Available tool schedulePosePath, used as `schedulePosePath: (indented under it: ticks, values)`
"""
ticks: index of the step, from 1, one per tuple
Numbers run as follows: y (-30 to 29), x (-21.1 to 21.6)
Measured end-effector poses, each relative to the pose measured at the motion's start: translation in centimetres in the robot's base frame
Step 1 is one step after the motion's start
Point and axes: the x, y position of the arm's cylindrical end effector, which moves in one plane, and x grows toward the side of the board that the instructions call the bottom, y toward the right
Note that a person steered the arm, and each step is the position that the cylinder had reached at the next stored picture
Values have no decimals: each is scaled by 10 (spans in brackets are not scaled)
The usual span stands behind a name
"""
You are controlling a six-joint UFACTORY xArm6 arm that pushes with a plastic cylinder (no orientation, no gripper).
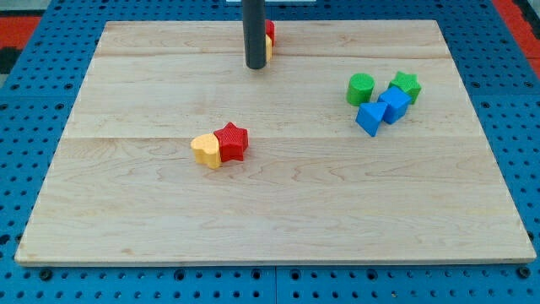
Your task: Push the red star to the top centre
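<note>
The red star (232,140) lies left of the board's middle, touching a yellow heart-shaped block (206,149) on its left. My tip (256,66) rests on the board near the view's top centre, well above the red star and slightly to its right. Just behind the rod, a red block (270,31) and a yellow block (268,51) peek out, mostly hidden; their shapes cannot be made out.
On the view's right sit a green cylinder (360,88), a green star (406,85), a blue cube (393,104) and a blue block (369,118), clustered together. The wooden board (126,211) lies on a blue pegboard (25,127).
</note>
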Motion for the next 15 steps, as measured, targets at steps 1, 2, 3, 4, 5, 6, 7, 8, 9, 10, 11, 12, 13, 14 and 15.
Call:
schedulePosePath:
  ticks: [1,2,3,4,5,6,7,8,9,10,11,12,13,14,15]
  values:
    - [21,58]
    - [52,127]
    - [59,177]
    - [32,193]
    - [-10,182]
    - [-55,163]
    - [-82,142]
    - [-80,143]
    - [-55,175]
    - [-39,178]
    - [-58,142]
    - [-79,118]
    - [-79,99]
    - [-80,70]
    - [-73,54]
